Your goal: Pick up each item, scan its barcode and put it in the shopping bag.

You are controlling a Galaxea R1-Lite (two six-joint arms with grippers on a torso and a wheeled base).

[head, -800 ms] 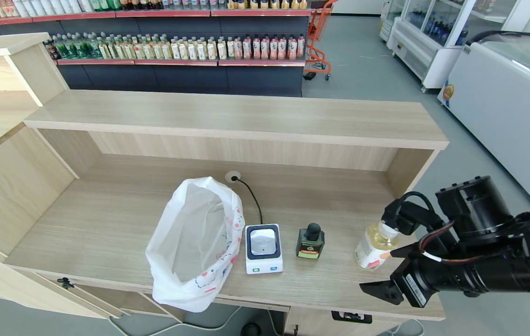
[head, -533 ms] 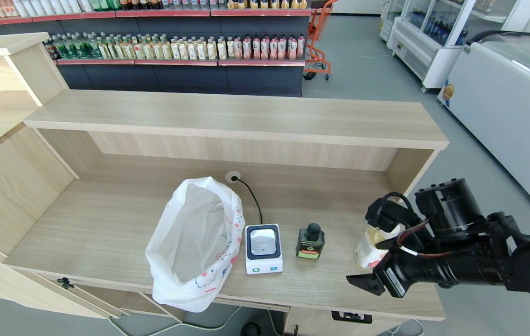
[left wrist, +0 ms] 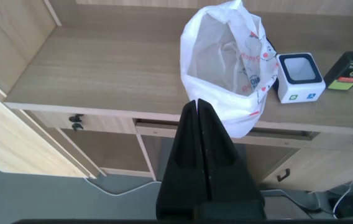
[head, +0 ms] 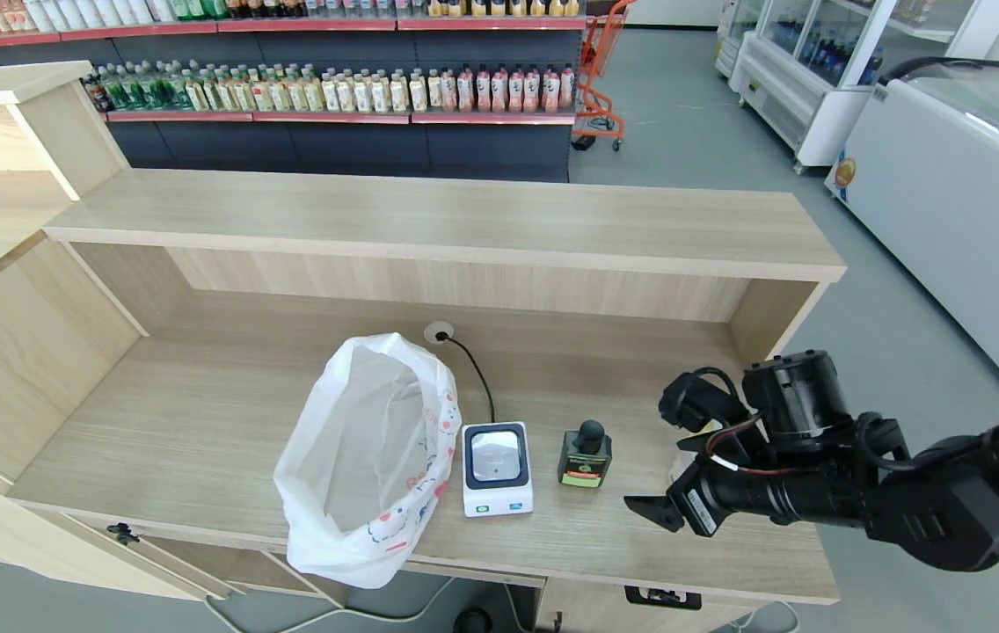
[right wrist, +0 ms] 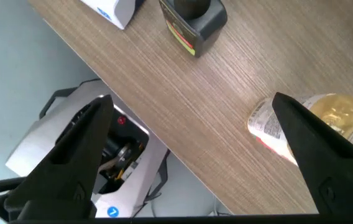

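Note:
A white shopping bag stands open on the wooden counter. Right of it are a white barcode scanner and a small dark bottle. My right gripper hangs open over the counter's right front. Between its wide-apart fingers lies bare wood. A yellow-liquid bottle stands close beside one finger, untouched, and the arm hides most of it in the head view. The dark bottle is farther off. My left gripper is shut and empty, high in front of the counter, facing the bag.
A black cable runs from the scanner to a hole in the counter. A raised shelf walls the back, and side panels close both ends. Store shelves with bottles and freezers stand beyond. A drawer handle sits under the counter's front edge.
My right arm has moved left and lower over the counter. It now covers the yellow bottle that showed plainly in the head view before. Bag, scanner and dark bottle have not moved.

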